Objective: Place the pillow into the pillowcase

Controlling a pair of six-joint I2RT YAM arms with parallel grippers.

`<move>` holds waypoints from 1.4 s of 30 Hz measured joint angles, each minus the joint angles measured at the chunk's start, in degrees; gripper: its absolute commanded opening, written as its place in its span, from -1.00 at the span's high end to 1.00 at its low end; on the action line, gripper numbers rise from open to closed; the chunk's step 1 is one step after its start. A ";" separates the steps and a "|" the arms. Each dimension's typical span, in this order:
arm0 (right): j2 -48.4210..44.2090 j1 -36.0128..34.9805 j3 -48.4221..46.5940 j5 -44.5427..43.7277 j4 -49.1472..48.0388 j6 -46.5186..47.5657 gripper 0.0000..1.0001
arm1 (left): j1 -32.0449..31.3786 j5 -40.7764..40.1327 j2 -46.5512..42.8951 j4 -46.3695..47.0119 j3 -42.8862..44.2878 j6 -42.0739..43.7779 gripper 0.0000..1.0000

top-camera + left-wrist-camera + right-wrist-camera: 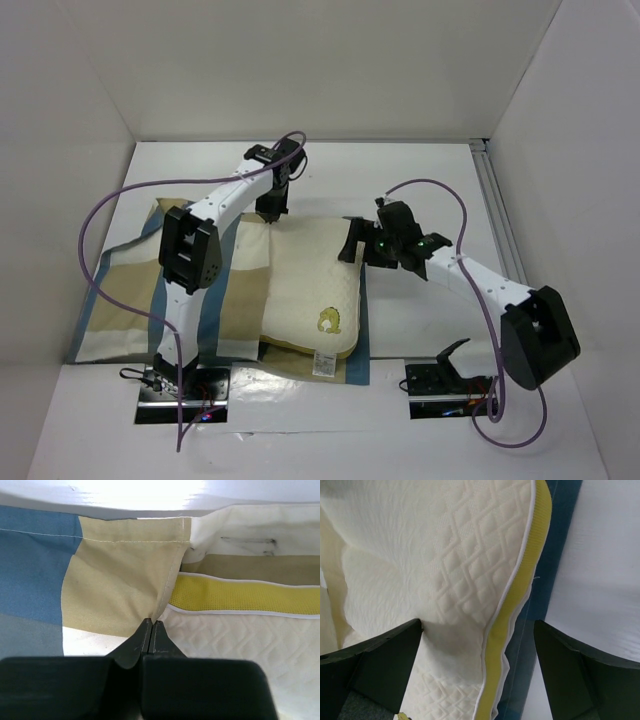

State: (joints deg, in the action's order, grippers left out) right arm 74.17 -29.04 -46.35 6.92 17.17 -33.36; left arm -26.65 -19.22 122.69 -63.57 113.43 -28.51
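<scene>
On the white table point(300, 160), wrist views show left pincer point(151, 626) pinching pillowcase point(115, 580); right pincer point(477, 625) open astride pillow point(445, 555).

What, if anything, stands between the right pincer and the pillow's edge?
Nothing visible does. The open right pincer straddles the yellow-piped edge of the pillow, one side over the pillow, the other over the bare table beside the pillowcase.

White table point(420, 170), checked cloth over its left half.
The pillowcase point(130, 290) lay flat on the tabletop, spread from near the left wall to past the middle; its blue border met bare white surface on the right. The left mounting plate point(185, 400) and the right mounting plate point(440, 385) sat at the near edge, well apart. A metal rail point(500, 220) ran along the right side.
</scene>
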 measured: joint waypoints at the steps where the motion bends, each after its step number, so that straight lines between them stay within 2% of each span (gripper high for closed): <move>1: 1.25 0.00 -0.31 0.52 -0.57 0.02 -1.00 | 0.00 0.70 -0.04 0.07 0.00 0.13 1.00; 3: 4.50 0.00 -1.18 2.40 -2.58 -0.09 -0.95 | -0.02 2.43 -0.37 0.35 -0.09 0.48 1.00; 5: 8.09 0.00 -1.73 4.66 -5.84 -0.20 -0.26 | -0.09 4.50 -1.01 0.85 -0.24 1.36 1.00; 7: 11.85 0.02 -2.36 7.65 -8.94 -0.42 0.69 | -0.35 6.43 -1.77 1.46 -0.61 1.62 1.00; 8: 13.33 0.11 -2.73 9.20 -10.05 -0.81 1.00 | -0.57 7.76 -2.12 1.77 -0.68 1.68 1.00; 13: 14.03 -1.84 -7.41 11.72 -9.99 -0.46 1.00 | -2.99 11.50 -5.29 2.91 -0.72 2.93 1.00; 21: 1.66 -7.15 -11.72 11.65 -8.28 1.55 1.00 | -3.28 17.27 -16.28 3.08 1.97 2.21 1.00; 28: 11.67 -8.94 -9.70 13.11 -14.75 -1.09 1.00 | -4.37 19.80 -13.97 5.27 6.25 -0.61 1.00; 31: 10.08 -9.42 -6.75 11.76 -12.72 -1.40 1.00 | -5.07 20.57 -14.23 6.16 4.20 -2.21 1.00; 37: 3.48 -7.08 -6.58 10.69 -10.43 0.07 1.00 | -7.17 20.52 -13.97 11.04 -0.52 -5.64 1.00; 38: 3.58 -6.34 -6.58 10.64 -10.21 0.20 1.00 | -7.39 20.41 -13.07 11.61 -0.46 -5.88 0.95; 40: 4.70 -4.57 -6.54 10.32 -9.29 0.42 1.00 | -7.74 19.71 -10.67 11.82 0.81 -5.75 0.65; 41: 5.29 -3.58 -6.38 10.25 -8.90 0.46 0.99 | -7.96 19.19 -9.20 11.52 1.84 -5.27 0.01; 42: 5.77 -2.54 -6.03 10.32 -8.76 0.46 0.83 | -8.13 18.71 -7.89 11.28 2.75 -4.44 -0.31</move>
State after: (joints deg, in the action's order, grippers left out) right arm 79.94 -31.57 -52.38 17.23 8.40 -32.91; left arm -34.79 -0.51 114.80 -52.29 116.18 -32.95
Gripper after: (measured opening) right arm 0.098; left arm 0.276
